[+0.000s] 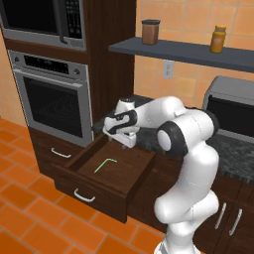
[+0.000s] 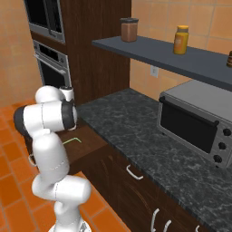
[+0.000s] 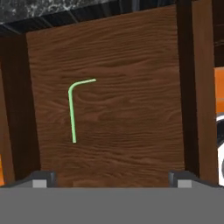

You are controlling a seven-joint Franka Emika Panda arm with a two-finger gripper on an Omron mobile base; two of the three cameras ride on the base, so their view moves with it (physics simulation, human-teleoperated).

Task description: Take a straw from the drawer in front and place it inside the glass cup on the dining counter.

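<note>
drawer (image 1: 130,174) pulled out, straw (image 1: 105,164) flat on its floor, mid-way, nearer left wall. gripper (image 1: 127,141) above back edge, jaws spread wide, holding nothing. hand view: straw (image 3: 72,111) long leg lies along finger gap, left of centre, so probably shift sideways.

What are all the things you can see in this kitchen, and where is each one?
straw: one, pale green, bent, flat on the drawer floor
drawer: one, dark brown, pulled open
oven: one, silver, in the wall left of the drawer
microwave: one, above the oven
toaster oven: one, grey, on the dark worktop
jars: three, two brown and one yellow, on the shelf
arm: one, white
claw: one, open, above the drawer
</note>
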